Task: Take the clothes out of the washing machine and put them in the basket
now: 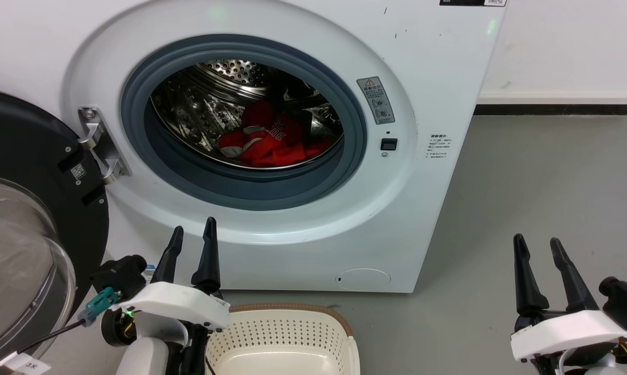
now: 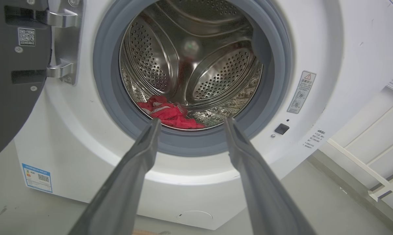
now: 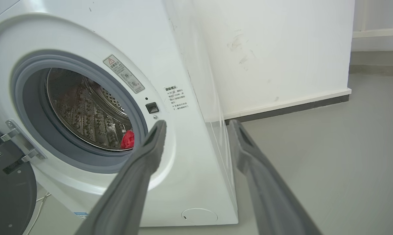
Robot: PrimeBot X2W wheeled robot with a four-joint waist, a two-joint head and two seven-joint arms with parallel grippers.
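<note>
The white washing machine (image 1: 428, 78) stands ahead with its door (image 1: 26, 208) swung open to the left. Red clothes (image 1: 269, 143) lie in a heap at the bottom of the steel drum; one piece has lettering and pale trim. The same clothes (image 2: 168, 114) show low in the drum in the left wrist view, and a scrap of them (image 3: 127, 140) in the right wrist view. The cream basket (image 1: 287, 338) sits on the floor in front of the machine. My left gripper (image 1: 193, 234) is open beside the basket, below the porthole. My right gripper (image 1: 537, 245) is open, off to the machine's right.
The open door's glass bowl (image 1: 16, 260) bulges out at the lower left beside my left arm. Grey floor (image 1: 542, 182) stretches right of the machine to a white wall (image 1: 563, 47) with a dark skirting strip.
</note>
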